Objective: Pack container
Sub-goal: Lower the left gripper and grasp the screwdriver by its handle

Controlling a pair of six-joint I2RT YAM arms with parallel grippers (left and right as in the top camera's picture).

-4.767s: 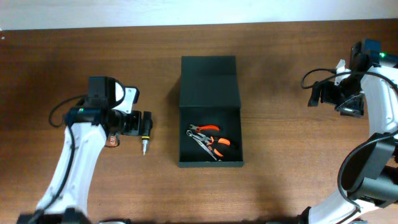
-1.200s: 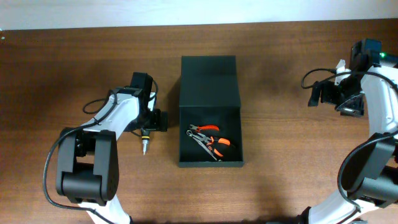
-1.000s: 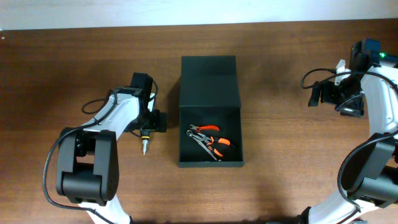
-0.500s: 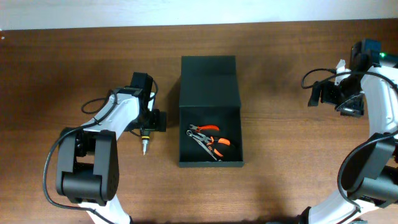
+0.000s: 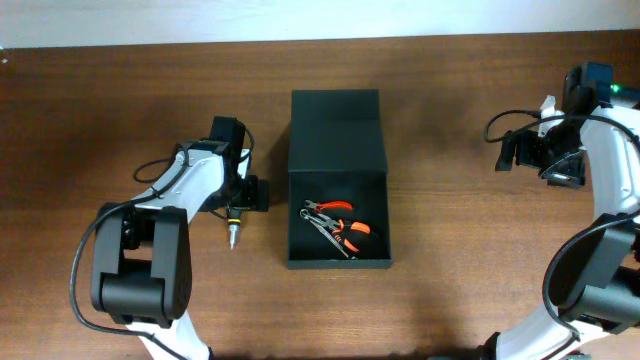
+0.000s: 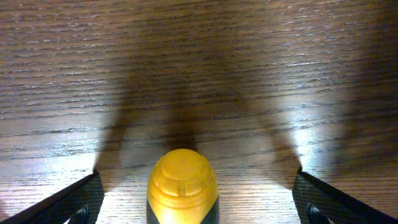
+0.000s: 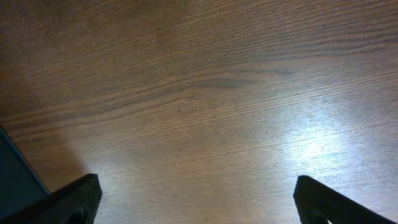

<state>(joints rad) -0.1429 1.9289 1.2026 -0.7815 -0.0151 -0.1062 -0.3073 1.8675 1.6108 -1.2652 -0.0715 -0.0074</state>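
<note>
The container [image 5: 338,264] is a matte black box in the middle of the table, its flap lid [image 5: 335,125] folded open toward the back. Orange-handled pliers [image 5: 340,226] lie inside it. A screwdriver [image 5: 232,233] with a yellow and black handle lies on the table left of the box. My left gripper [image 5: 242,194] is open and straddles the handle; in the left wrist view the yellow handle end [image 6: 182,183] sits between the fingers [image 6: 198,202] without touching them. My right gripper [image 5: 522,152] is open and empty over bare wood at the far right [image 7: 198,202].
The brown wooden table [image 5: 450,300] ends at a pale wall strip along the back. A dark corner of the container [image 7: 12,180] shows at the lower left of the right wrist view. Both arms' cables hang near their wrists.
Since the earliest frame my left arm has swung right and its gripper has come over the screwdriver handle. In the last second nothing visibly moves. The right arm is still.
</note>
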